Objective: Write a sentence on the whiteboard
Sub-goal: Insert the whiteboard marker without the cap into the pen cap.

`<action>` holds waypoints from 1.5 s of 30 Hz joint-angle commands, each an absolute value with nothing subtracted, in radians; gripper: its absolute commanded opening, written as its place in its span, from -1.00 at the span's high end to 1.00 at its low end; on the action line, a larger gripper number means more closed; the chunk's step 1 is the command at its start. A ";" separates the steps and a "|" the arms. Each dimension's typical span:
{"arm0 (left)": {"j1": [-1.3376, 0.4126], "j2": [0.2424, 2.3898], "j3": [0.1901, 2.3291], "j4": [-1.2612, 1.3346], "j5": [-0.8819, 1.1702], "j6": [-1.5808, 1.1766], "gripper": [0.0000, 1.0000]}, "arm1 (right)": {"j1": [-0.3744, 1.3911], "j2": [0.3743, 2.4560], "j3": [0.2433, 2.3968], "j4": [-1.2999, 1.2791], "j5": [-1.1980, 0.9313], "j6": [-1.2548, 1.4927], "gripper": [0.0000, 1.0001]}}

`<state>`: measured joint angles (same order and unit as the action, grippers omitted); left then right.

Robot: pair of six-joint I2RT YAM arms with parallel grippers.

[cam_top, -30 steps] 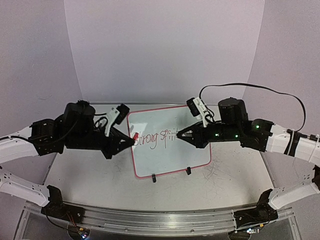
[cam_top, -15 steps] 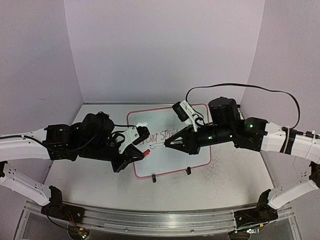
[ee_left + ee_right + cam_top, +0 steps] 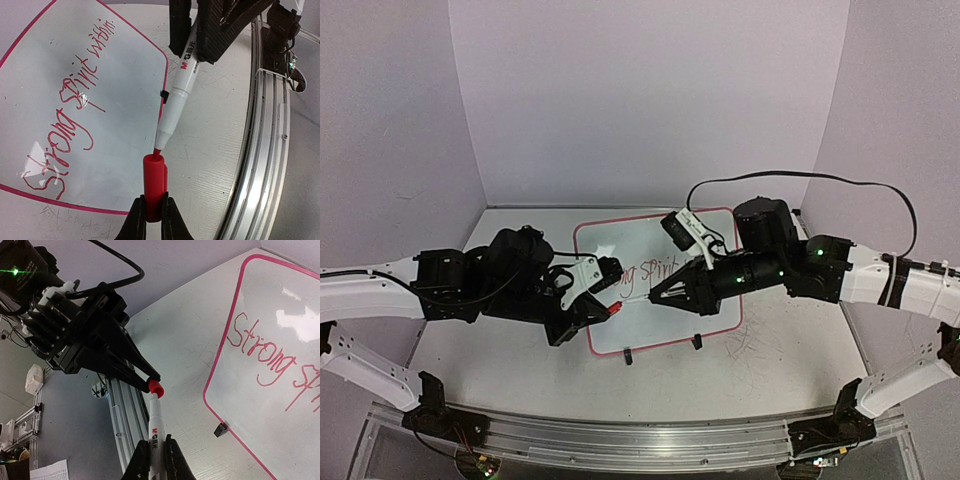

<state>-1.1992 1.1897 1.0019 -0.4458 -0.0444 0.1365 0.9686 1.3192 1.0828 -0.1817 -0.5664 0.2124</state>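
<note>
Along the near edge of the table (image 3: 500, 350), an aluminium rail (image 3: 640, 440) is carrying both arm bases. Just beyond it, the two arms are meeting over the whiteboard's near left corner. The left gripper (image 3: 153, 220) is pinching a red cap (image 3: 154, 186) between closed fingers, open end pointing away. The right gripper (image 3: 154, 455) is clamping the white barrel of a marker (image 3: 155, 427), whose red tip is touching the cap's mouth; how far it is seated cannot be told. Beneath and behind them, the whiteboard (image 3: 660, 320) is lying flat on the table, two black clip feet (image 3: 628, 356) showing on its near rim. The sentence (image 3: 75, 115), "Strong spirit within.", is running across the board in red, partly hidden by the arms from above.
</note>
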 commanded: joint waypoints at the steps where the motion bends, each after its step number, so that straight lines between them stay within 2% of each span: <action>1: -1.204 1.193 1.057 -0.446 -0.028 0.155 1.00 | 0.976 1.341 1.117 -0.170 -0.587 0.195 1.00; 12: -1.212 1.200 1.078 -0.470 0.003 0.191 1.00 | 0.977 1.398 1.144 -0.191 -0.619 0.163 1.00; 22: -1.245 1.249 1.186 -0.566 0.031 0.419 1.00 | 0.976 1.520 1.235 -0.346 -0.777 0.034 1.00; 27: -1.270 1.310 1.251 -0.571 -0.026 0.410 1.00 | 0.977 1.568 1.258 -0.362 -0.841 0.030 1.00; 31: -1.285 1.312 1.250 -0.480 -0.148 0.346 1.00 | 0.993 1.596 1.240 -0.254 -0.839 0.132 1.00; 35: -1.296 1.248 1.183 -0.346 -0.143 0.306 1.00 | 1.024 1.610 1.196 -0.054 -0.833 0.280 1.00; 39: -1.306 1.228 1.166 -0.332 -0.126 0.287 1.00 | 1.050 1.641 1.164 0.102 -0.806 0.367 1.00; 45: -1.318 1.223 1.147 -0.346 -0.108 0.290 1.00 | 1.056 1.626 1.139 0.118 -0.762 0.366 1.00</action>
<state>-1.2789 1.2465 1.0948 -0.7299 -0.1783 0.3000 0.9967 1.6228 1.1680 -0.0516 -0.7812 0.3317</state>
